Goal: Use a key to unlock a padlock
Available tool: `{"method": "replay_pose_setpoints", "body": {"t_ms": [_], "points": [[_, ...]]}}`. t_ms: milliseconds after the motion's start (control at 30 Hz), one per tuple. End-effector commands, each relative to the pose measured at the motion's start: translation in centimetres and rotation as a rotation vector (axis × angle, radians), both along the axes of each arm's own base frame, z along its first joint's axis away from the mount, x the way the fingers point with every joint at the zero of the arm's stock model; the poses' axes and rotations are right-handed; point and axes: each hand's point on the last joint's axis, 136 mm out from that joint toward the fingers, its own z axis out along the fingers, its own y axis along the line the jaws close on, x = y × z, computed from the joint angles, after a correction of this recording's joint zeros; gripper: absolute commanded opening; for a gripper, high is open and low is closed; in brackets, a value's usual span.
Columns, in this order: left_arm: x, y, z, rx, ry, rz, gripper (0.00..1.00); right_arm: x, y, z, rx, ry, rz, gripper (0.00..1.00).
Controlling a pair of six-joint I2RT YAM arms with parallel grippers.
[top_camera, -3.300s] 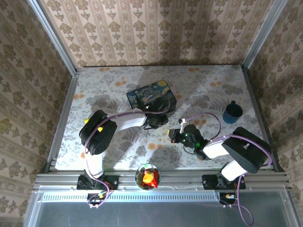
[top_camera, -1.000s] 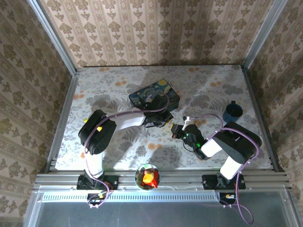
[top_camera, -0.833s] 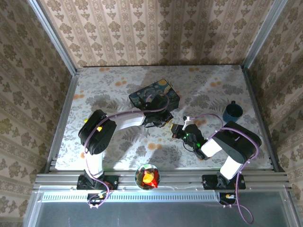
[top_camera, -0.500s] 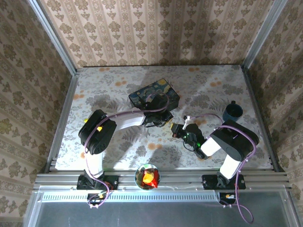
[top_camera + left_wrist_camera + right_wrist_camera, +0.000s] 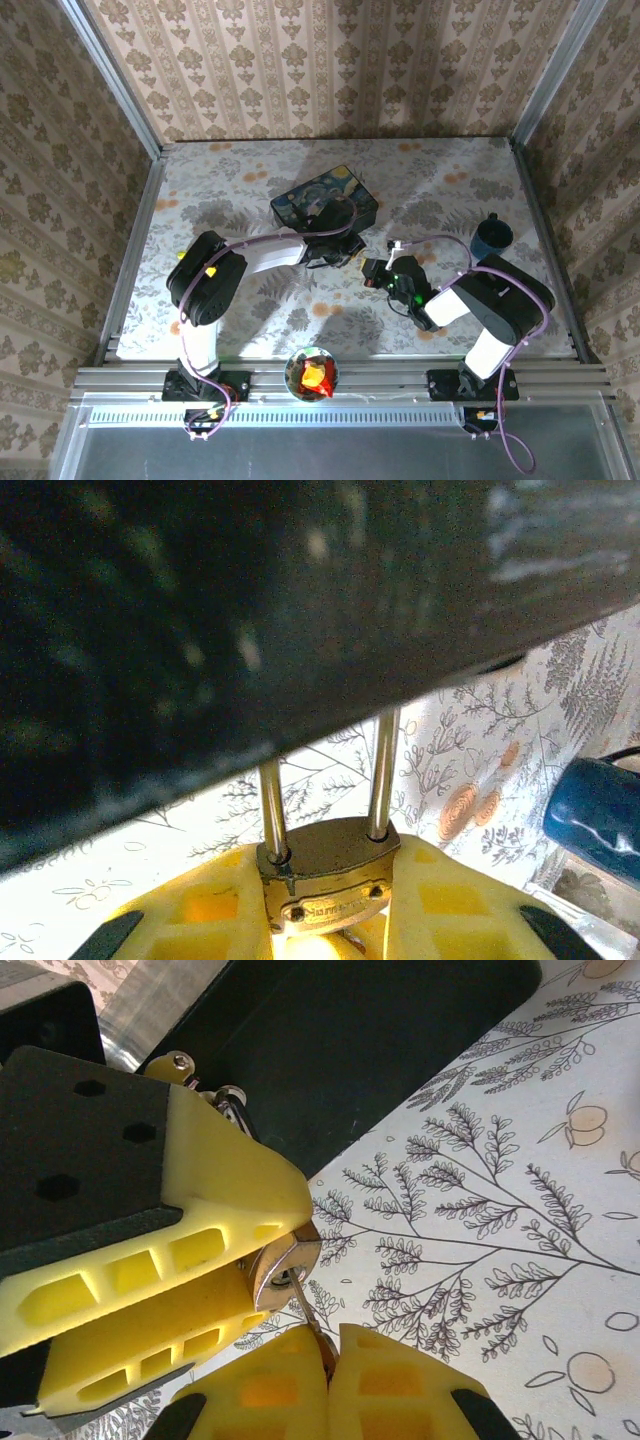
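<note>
Your left gripper (image 5: 322, 925) has its jaws clamped on the padlock (image 5: 325, 870), with a yellow pad pressed to each side of the brass body. The lock hangs right against the near edge of the dark blue box (image 5: 325, 200). Both legs of the shackle (image 5: 382, 770) run down into the body. Their upper ends pass behind the box's dark edge, so you cannot tell what they loop through.

Your right gripper (image 5: 330, 1348) comes in from the side away from the box. Its jaws are pressed together on the head of the key (image 5: 300, 1298). The thin shaft of the key reaches up to the bottom face of the lock and touches it at the keyhole. How deep it sits is hidden.

From above, both grippers meet just in front of the box, near the middle of the floral surface (image 5: 220, 200). The blue cup (image 5: 491, 237) stands well apart from the box, off to its right.
</note>
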Motion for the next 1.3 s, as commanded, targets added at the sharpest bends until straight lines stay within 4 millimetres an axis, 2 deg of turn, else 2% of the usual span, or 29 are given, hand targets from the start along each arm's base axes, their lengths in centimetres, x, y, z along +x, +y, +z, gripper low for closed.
{"method": "replay_pose_setpoints", "body": {"t_ms": [0,333,500,600,700,733,800,867,933,967,1033,1100,1200,1267], "points": [[-2.1,-2.1,2.9,-0.122,0.048,-0.084,0.00,0.6,-2.6,-0.8,-0.056,-0.002,-0.078,0.00],[-3.5,-2.1,2.9,-0.167,0.146,-0.123,0.00,1.4,-1.0,0.4,0.076,-0.048,0.038,0.00],[-3.3,-2.2,2.3,-0.162,0.149,-0.116,0.00,2.0,-0.8,0.4,0.134,-0.021,0.005,0.00],[-3.4,-2.4,2.1,-0.160,0.152,-0.122,0.00,2.0,-0.5,1.0,0.178,-0.023,0.007,0.00],[-3.1,-1.5,1.7,-0.135,0.136,-0.107,0.00,2.1,-1.4,0.9,0.169,0.008,-0.042,0.00],[-2.9,-1.0,1.6,-0.118,0.117,-0.102,0.04,2.1,-1.7,0.8,0.154,0.016,-0.054,0.00],[-2.0,0.2,2.1,-0.077,0.036,-0.104,0.34,1.8,-2.1,0.8,0.112,0.041,-0.063,0.00],[-1.0,1.6,2.9,0.007,-0.066,-0.110,0.57,1.5,-2.4,0.8,0.083,0.060,-0.066,0.00],[-0.2,2.8,3.8,0.092,-0.182,-0.123,0.73,1.1,-2.6,1.1,0.067,0.071,-0.063,0.00],[0.3,3.4,4.1,0.134,-0.234,-0.112,0.77,0.9,-2.7,1.2,0.058,0.080,-0.060,0.00],[1.0,4.0,4.3,0.180,-0.333,-0.103,0.77,0.5,-2.7,1.4,0.051,0.092,-0.050,0.00],[1.7,4.5,3.9,0.234,-0.407,-0.093,0.82,0.2,-2.7,1.3,0.047,0.108,-0.039,0.00],[2.6,4.3,3.2,0.335,-0.479,-0.097,1.00,-0.3,-2.9,1.1,0.048,0.120,-0.038,0.00],[3.0,3.7,2.9,0.393,-0.518,-0.109,1.00,-0.6,-3.3,0.9,0.049,0.134,-0.049,0.00]]}}
